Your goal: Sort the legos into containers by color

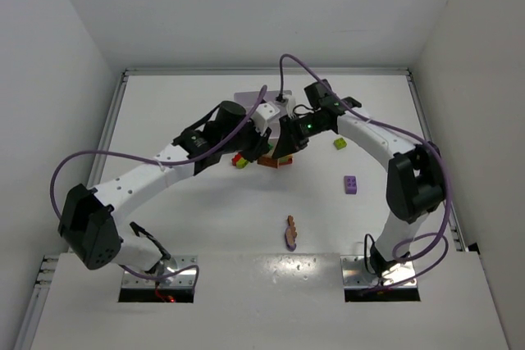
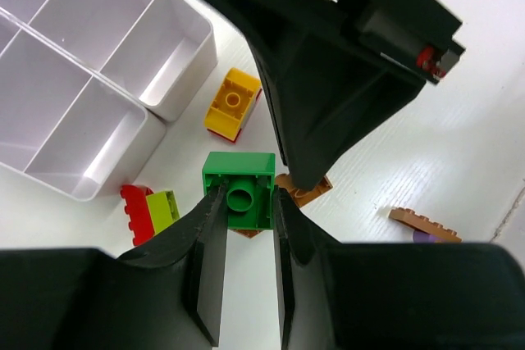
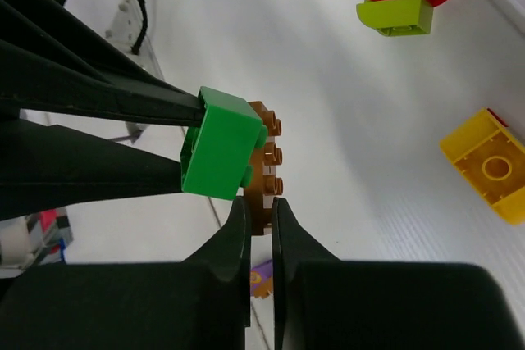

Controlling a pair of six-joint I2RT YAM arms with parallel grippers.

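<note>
The green brick [image 2: 238, 171] with a brown plate [image 3: 264, 171] stuck to it is held up well above the table. My left end effector [image 2: 246, 202] clenches the brick and my right end effector [image 3: 256, 211] pinches the plate, which I judge is to pull them apart for sorting.

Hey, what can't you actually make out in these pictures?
Top view: the tray is mostly hidden behind the arms, its contents unseen.
Top view: the green brick, against the brown plate, is hidden under those arms.
Right wrist view: a purple piece is mostly behind the right gripper.
</note>
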